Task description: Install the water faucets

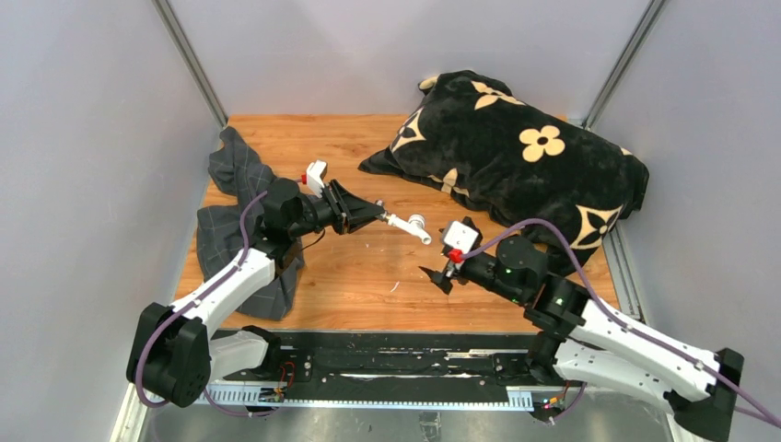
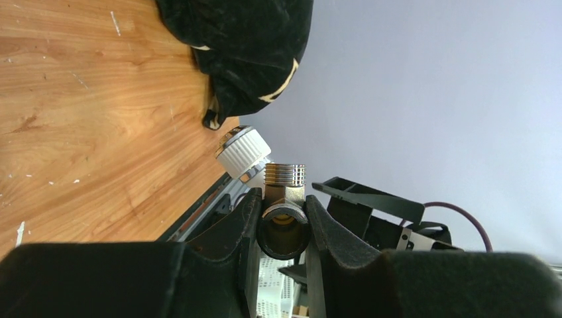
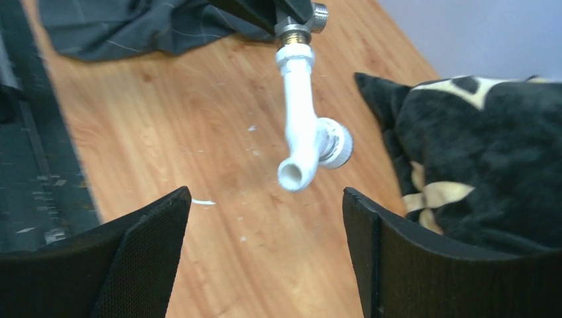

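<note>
The water faucets hang above the wooden table [image 1: 355,276] as one joined piece. My left gripper [image 1: 380,217] is shut on the grey metal T-shaped piece [image 2: 285,199], whose threaded end sticks out past the fingers. From that piece the white elbow-shaped tap body [image 1: 408,224] reaches toward my right arm, its ribbed knob [image 2: 243,151] at the side. The right wrist view shows the tap body [image 3: 301,119] hanging from the metal piece [image 3: 299,25], its open spout facing the camera. My right gripper [image 3: 265,212] stands open just short of the spout, empty.
A grey checked cloth [image 1: 235,189] lies crumpled at the table's left edge, under my left arm. A black flowered cushion [image 1: 525,157] fills the back right corner, close beside my right gripper [image 1: 448,253]. A black rail [image 1: 387,368] runs along the near edge.
</note>
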